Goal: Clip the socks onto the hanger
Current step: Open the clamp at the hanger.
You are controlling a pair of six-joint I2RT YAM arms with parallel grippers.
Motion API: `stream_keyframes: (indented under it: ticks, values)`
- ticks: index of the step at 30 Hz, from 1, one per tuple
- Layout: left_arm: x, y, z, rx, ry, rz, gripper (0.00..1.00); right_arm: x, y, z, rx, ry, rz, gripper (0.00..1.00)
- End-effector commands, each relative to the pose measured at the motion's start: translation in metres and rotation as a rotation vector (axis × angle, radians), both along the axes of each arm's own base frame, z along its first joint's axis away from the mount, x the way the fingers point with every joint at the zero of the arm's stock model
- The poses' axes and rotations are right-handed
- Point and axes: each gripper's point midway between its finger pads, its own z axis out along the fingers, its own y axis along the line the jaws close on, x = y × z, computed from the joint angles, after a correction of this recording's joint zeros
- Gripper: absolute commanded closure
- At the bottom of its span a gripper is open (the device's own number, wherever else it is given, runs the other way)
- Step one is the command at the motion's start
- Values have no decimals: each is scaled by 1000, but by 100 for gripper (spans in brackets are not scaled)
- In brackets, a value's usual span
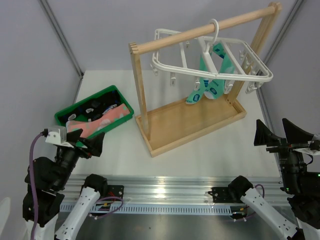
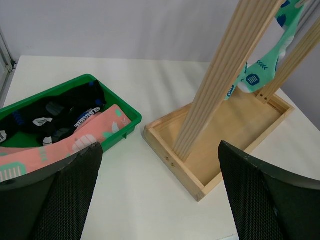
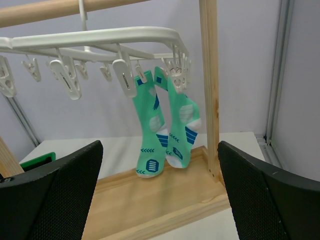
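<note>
Currently the salmon-pink socks (image 1: 97,125) and black socks (image 1: 97,106) are being held in a green bin (image 1: 85,101) at nine o'clock on the table. At one o'clock, the white clip hanger (image 3: 100,36) is being carried by the wooden rack (image 1: 190,122), with teal socks (image 1: 212,85) clipped to it. The left gripper (image 1: 86,140) and right gripper (image 1: 278,134) are being held spread wide, empty.

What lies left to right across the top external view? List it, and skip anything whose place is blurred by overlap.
In order: green bin → wooden rack's left post → teal socks, hanging → right gripper, open.
</note>
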Motion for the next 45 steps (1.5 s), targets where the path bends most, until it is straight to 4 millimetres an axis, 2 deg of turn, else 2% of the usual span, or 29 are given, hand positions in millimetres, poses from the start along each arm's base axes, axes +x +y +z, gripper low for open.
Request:
stream_keyframes:
  ticks: [1, 8, 12, 14, 18, 20, 22, 24, 26, 27, 29, 30, 32, 33, 34, 35, 36, 37, 38, 39, 41, 42, 43, 45]
  values:
    - [4, -9, -5, -15, 45, -37, 0, 2, -1, 2, 9, 13, -8, 0]
    - [5, -15, -16, -9, 97, -65, 0, 13, -10, -15, 45, 95, -96, 1]
    - [8, -20, -21, -34, 129, -78, 1, 17, -3, -24, 55, 145, -72, 1]
    - [11, -28, -23, -65, 150, -103, 1, 17, 7, -25, 40, 155, -25, 0]
    - [19, -58, -31, -144, 231, -227, 1, 19, 20, -31, 10, 203, 32, 1]
    - [21, -71, -25, -193, 230, -289, 0, 20, 22, -32, 18, 232, 35, 0]
    - [22, -83, -23, -221, 244, -337, 1, 27, 27, -42, -15, 294, 30, 1]
    - [18, -94, -10, -225, 218, -396, 0, 32, 30, -50, -28, 336, 17, 1]
    - [24, -100, -7, -224, 227, -392, 0, 34, 32, -52, -30, 347, 21, 1]
    - [17, -111, 4, -226, 211, -453, 1, 33, 33, -52, -31, 344, 26, 1]
    - [26, -122, 3, -206, 235, -442, 1, 33, 34, -50, -28, 335, 37, 1]
    - [18, -137, 7, -194, 237, -506, 0, 32, 34, -48, -31, 329, 41, 0]
    - [25, -144, 20, -179, 217, -470, 1, 30, 35, -46, -31, 321, 55, 1]
    - [22, -165, 12, -136, 253, -513, 0, 30, 36, -46, -34, 322, 57, 1]
    - [23, -172, 10, -111, 258, -511, 0, 29, 35, -46, -31, 321, 60, 1]
    - [28, -173, 25, -116, 230, -472, 0, 28, 36, -47, -34, 322, 64, 0]
    - [25, -192, 17, -68, 253, -491, 1, 27, 36, -47, -32, 322, 69, 0]
    - [27, -197, 15, -36, 249, -476, 0, 27, 36, -48, -35, 323, 70, 1]
    - [27, -199, 35, -49, 217, -466, 1, 26, 35, -47, -34, 322, 70, 1]
    - [32, -208, 29, -1, 215, -418, 0, 25, 36, -48, -35, 322, 75, 1]
    - [35, -214, 40, 29, 179, -379, 0, 23, 37, -45, -27, 312, 90, 1]
    - [36, -214, 54, 19, 149, -343, 1, 23, 38, -43, -26, 308, 95, 1]
    - [39, -224, 49, 66, 139, -330, 0, 22, 39, -42, -24, 305, 103, 0]
    - [38, -238, 61, 47, 98, -331, 0, 21, 40, -37, -11, 297, 116, 1]
